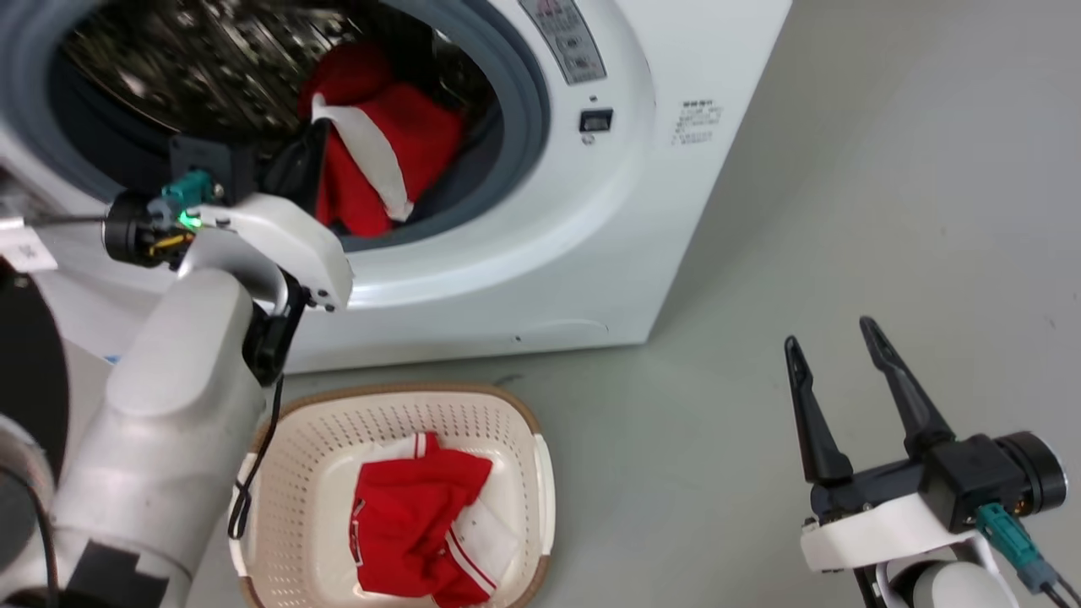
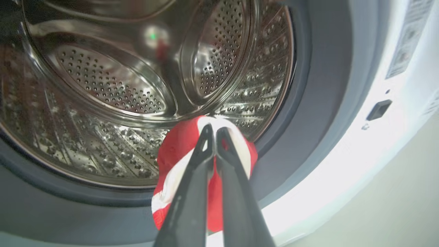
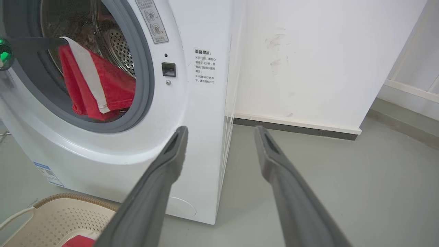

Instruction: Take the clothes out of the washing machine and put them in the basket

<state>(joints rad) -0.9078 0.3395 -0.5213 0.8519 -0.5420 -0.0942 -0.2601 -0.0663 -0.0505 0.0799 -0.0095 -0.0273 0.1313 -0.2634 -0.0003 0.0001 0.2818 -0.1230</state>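
Note:
The washing machine (image 1: 583, 253) stands open, its steel drum (image 2: 103, 89) in sight. My left gripper (image 2: 213, 129) reaches into the doorway and is shut on a red garment with a white band (image 1: 380, 160), which hangs from the fingertips over the grey gasket (image 3: 145, 85). The same garment (image 3: 92, 85) and my left fingers (image 3: 37, 44) appear in the right wrist view. On the floor in front, the cream basket (image 1: 405, 395) holds another red and white garment (image 1: 414, 515). My right gripper (image 1: 829, 333) hovers open and empty to the basket's right, away from the machine.
Grey floor (image 1: 844, 169) stretches to the right of the machine. A white wall with a dark skirting strip (image 3: 295, 127) runs behind the machine's side. My left forearm (image 1: 169, 380) overlaps the basket's left rim.

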